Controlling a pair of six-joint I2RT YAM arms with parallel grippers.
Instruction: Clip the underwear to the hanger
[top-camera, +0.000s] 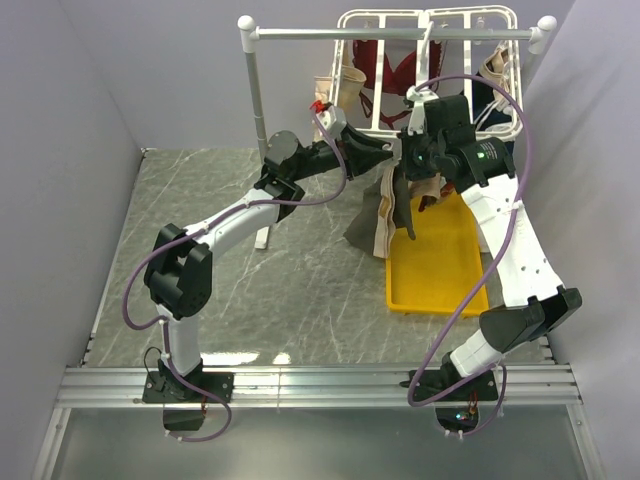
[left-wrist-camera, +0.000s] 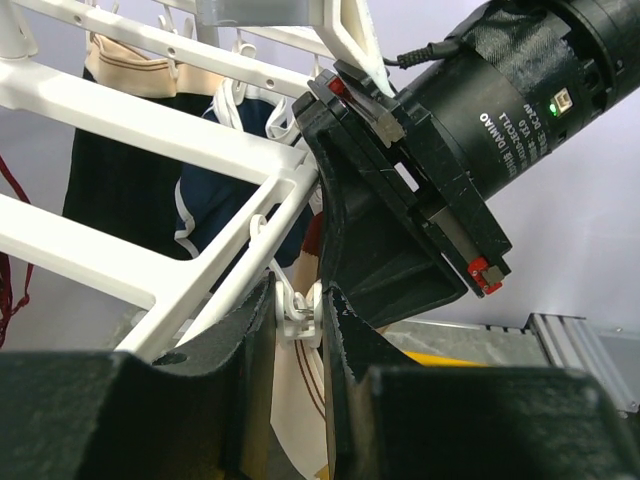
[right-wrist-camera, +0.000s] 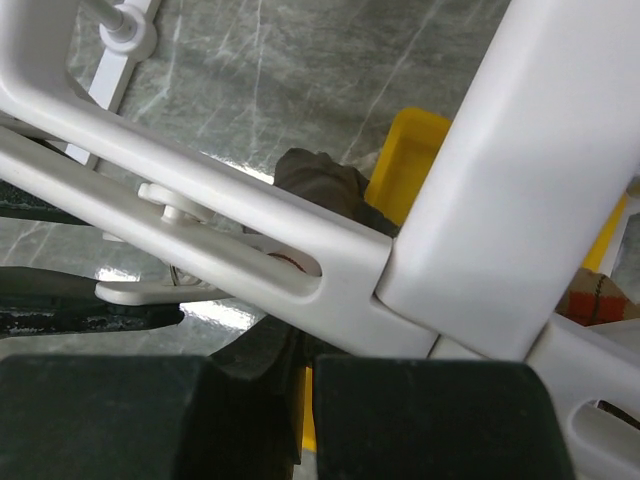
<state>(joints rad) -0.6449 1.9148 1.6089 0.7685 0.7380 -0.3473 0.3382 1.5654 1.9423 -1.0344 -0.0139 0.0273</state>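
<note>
The white hanger (top-camera: 430, 45) hangs from the rail at the back, and its slats cross the left wrist view (left-wrist-camera: 150, 140) and the right wrist view (right-wrist-camera: 480, 200). My left gripper (top-camera: 390, 155) (left-wrist-camera: 298, 300) is shut on a small white clip (left-wrist-camera: 296, 312) dangling under a slat. The underwear (top-camera: 385, 220), dark grey-brown with a beige band (left-wrist-camera: 300, 410), droops below both grippers over the tray's left edge. My right gripper (top-camera: 412, 165) (right-wrist-camera: 305, 350) is shut, pinching the underwear's top edge just under the hanger frame. A dark fold of the underwear (right-wrist-camera: 320, 185) shows beyond the frame.
A yellow tray (top-camera: 440, 275) lies on the marble table under the right arm. The white pole-and-rail stand (top-camera: 258, 100) rises at the back. A maroon garment (top-camera: 385, 70), a beige one (top-camera: 345, 90) and a navy one (left-wrist-camera: 215, 200) hang on the hanger.
</note>
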